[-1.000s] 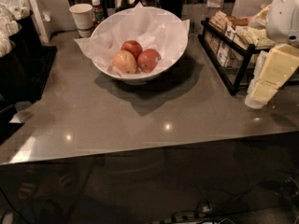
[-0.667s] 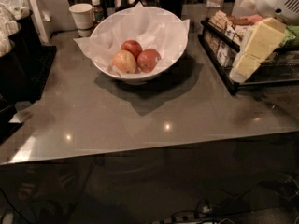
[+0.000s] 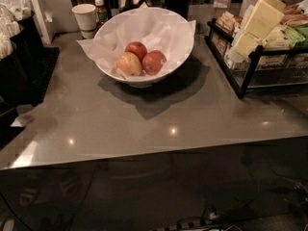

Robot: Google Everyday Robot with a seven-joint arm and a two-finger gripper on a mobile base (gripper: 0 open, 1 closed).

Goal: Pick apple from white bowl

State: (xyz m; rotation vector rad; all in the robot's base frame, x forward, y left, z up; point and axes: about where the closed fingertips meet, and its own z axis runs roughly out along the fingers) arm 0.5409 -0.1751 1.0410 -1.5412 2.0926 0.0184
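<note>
The white bowl, lined with crumpled white paper, stands at the back middle of the grey counter. Three apples lie in it. The apple, dull red with a small pale spot, is the right one. A paler yellow-pink apple lies left of it and a brighter red apple behind them. My gripper, with cream fingers, hangs at the upper right over the wire rack, well to the right of the bowl and above counter level. It is open and empty.
A black wire rack with packets stands at the right, under the gripper. A paper cup and a small bottle stand behind the bowl's left. Dark holders line the left side. The counter's front edge crosses the view.
My gripper has risen and moved left from the right edge, now over the rack's left end. The bowl and apples have not moved.
</note>
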